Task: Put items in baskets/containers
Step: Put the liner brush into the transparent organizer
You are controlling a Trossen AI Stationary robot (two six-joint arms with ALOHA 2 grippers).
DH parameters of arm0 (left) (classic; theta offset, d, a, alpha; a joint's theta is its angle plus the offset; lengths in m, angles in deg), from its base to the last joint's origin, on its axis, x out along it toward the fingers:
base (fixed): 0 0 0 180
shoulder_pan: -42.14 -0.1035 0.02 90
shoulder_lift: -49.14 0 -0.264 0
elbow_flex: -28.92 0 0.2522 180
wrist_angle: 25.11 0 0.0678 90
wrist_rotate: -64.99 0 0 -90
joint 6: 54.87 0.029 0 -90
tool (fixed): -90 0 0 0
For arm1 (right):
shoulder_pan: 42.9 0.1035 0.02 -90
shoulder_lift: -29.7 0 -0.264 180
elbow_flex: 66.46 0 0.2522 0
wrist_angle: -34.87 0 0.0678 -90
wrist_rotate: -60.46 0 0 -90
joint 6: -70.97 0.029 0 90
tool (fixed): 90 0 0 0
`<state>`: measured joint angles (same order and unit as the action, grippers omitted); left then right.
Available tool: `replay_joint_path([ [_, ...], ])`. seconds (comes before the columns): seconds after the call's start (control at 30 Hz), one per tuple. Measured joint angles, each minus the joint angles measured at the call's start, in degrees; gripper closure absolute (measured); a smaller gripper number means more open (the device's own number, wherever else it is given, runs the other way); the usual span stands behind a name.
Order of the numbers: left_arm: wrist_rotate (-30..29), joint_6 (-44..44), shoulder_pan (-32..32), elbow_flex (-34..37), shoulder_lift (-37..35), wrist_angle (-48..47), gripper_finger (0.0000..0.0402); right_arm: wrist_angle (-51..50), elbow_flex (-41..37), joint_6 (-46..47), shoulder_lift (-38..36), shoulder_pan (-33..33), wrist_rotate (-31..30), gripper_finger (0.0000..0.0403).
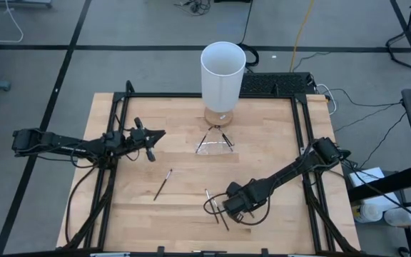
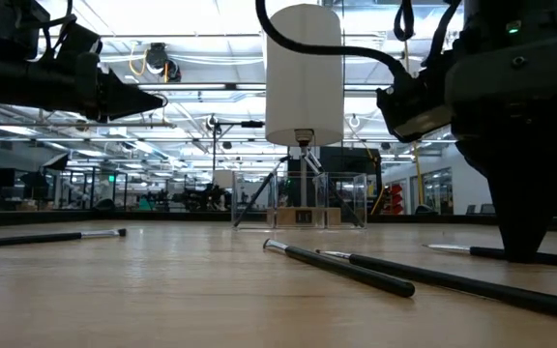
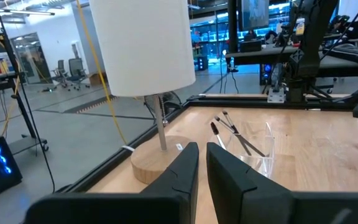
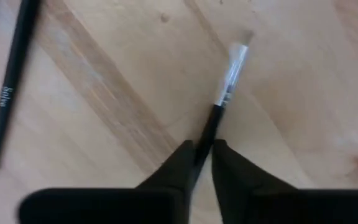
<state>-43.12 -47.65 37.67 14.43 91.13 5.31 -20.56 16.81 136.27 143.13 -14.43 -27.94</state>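
Nearest of all, in the right wrist view, a thin dark stick with a silvery collar and pale tip (image 4: 219,118) lies on the pale wooden desk (image 4: 104,93), its dark shaft between the two fingers of the right pincer (image 4: 202,155), which is still closing on it. Seen from above, that right pincer (image 1: 223,207) sits well in front of the tall white cylinder lampshade on its round wooden base (image 1: 223,75), down at the desk surface among a few more dark sticks (image 1: 211,201) lying close together. Another stick (image 1: 163,184) lies alone, in front of the lamp and off toward the left arm's side. Just in front of the lamp base stands the small clear plastic container (image 1: 213,142), and a couple of sticks (image 3: 232,132) already lean inside it, pale tips upward. The left pincer (image 1: 155,135) hovers above the desk beside the lamp, on the container's left, its fingers nearly together with only a slim gap and nothing between them.
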Motion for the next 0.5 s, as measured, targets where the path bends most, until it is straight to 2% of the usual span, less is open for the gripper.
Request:
replay_joint_path([
  [0.1, 0.0, 0.1, 0.0, 0.0, 0.0, -0.3, 0.036, 0.3, -1.1, -0.1, 0.0, 0.0, 0.0, 0.0396],
  [0.5, 0.0, 0.1, 0.0, 0.0, 0.0, -0.3, 0.036, 1.2, -1.6, -3.1, -1.4, -0.3, -1.6, 0.04],
])
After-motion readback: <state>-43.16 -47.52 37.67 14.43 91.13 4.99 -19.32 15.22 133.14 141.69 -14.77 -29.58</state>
